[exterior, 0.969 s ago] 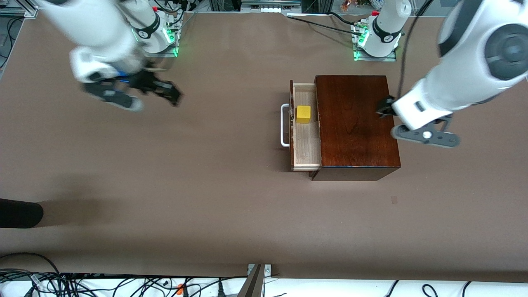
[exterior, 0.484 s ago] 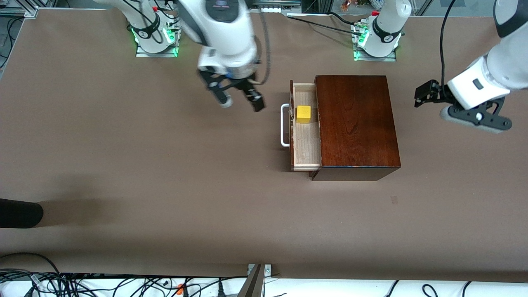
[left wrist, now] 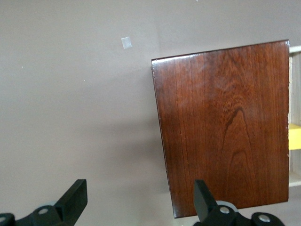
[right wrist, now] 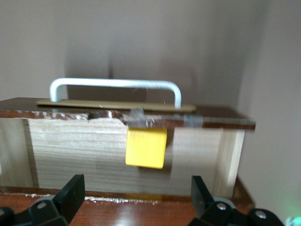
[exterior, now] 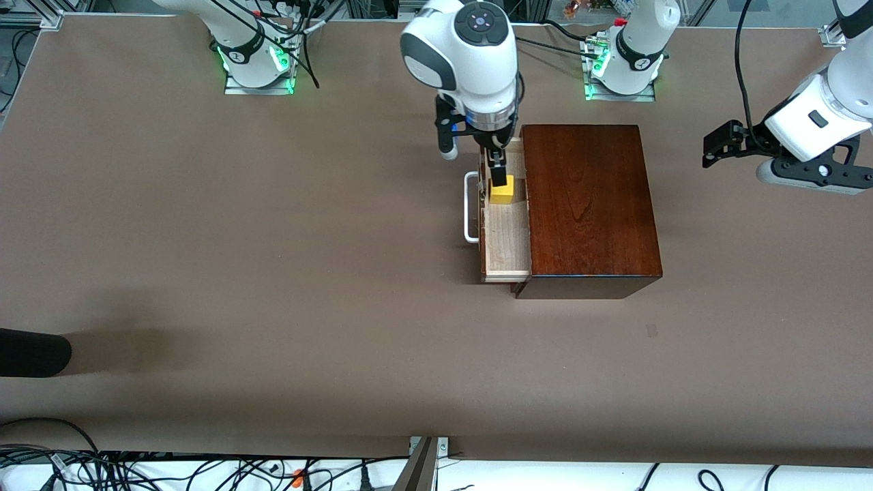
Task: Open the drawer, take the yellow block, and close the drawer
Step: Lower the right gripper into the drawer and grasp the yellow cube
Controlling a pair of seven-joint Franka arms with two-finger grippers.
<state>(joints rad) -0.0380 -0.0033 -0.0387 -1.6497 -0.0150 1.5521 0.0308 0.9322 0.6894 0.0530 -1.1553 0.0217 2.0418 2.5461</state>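
The dark reddish-brown box (exterior: 586,204) stands on the table with its drawer (exterior: 506,235) pulled open, white handle (exterior: 469,208) toward the right arm's end. The yellow block (exterior: 502,192) lies in the drawer's pale interior. My right gripper (exterior: 475,160) is open above the drawer, over the block. In the right wrist view the block (right wrist: 146,147) sits against the drawer front, under the handle (right wrist: 115,84), ahead of the open right gripper (right wrist: 136,197). My left gripper (exterior: 716,146) is open and empty over bare table beside the box; its wrist view (left wrist: 139,202) shows the box top (left wrist: 225,127).
The brown table (exterior: 273,273) spreads wide around the box. A dark object (exterior: 31,351) lies at the table's edge at the right arm's end. Cables (exterior: 170,470) run along the near edge. The arm bases (exterior: 256,58) stand at the farthest edge.
My right arm has swung from the right arm's end of the table to over the open drawer. My left gripper has drawn off the box toward the left arm's end.
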